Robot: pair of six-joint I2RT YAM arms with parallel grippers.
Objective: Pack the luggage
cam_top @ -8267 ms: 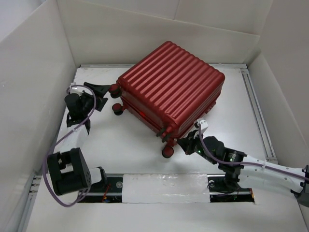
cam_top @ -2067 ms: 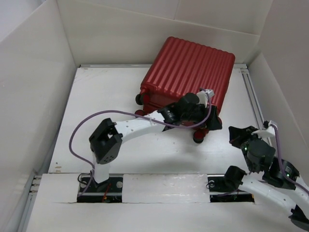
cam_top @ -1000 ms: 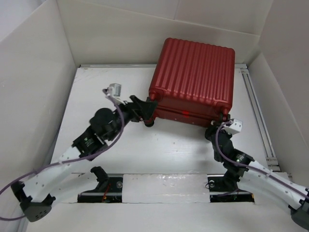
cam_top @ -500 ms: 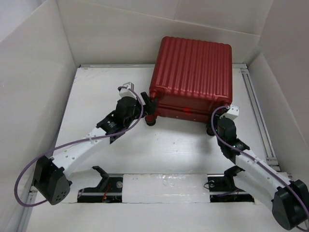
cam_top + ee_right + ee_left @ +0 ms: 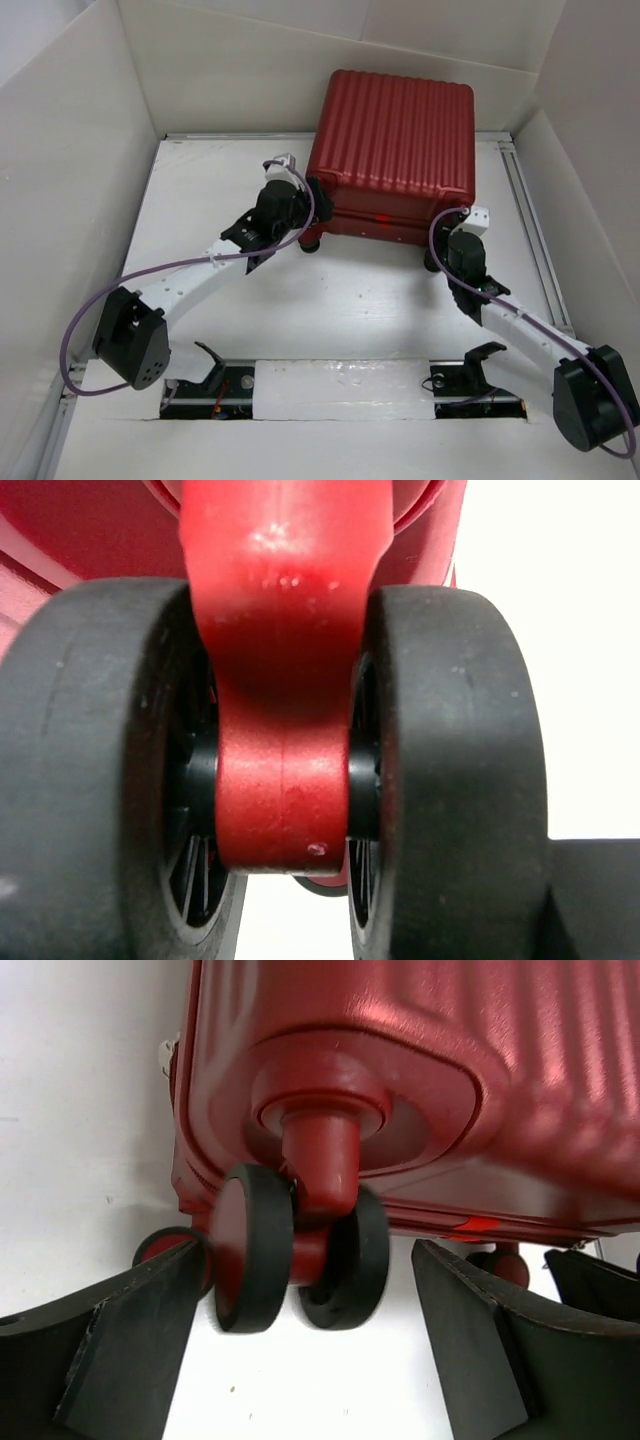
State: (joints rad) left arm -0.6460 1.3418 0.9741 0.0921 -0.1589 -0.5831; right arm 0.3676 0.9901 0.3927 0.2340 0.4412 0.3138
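Note:
The red ribbed luggage lies closed at the back right of the table, close to the back wall. My left gripper is open at its near-left corner; in the left wrist view the black fingers stand either side of a dark double wheel without touching it. My right gripper is at the near-right wheel. In the right wrist view that wheel and its red fork fill the frame between the jaws, with one finger showing at the lower right. The lining is hidden.
White walls enclose the table on the left, back and right. A metal rail runs along the right side. The arm bases sit on either side of the white strip at the near edge.
The luggage has slid farther back toward the back wall. Both arms have reached forward with it, staying at its near wheels.

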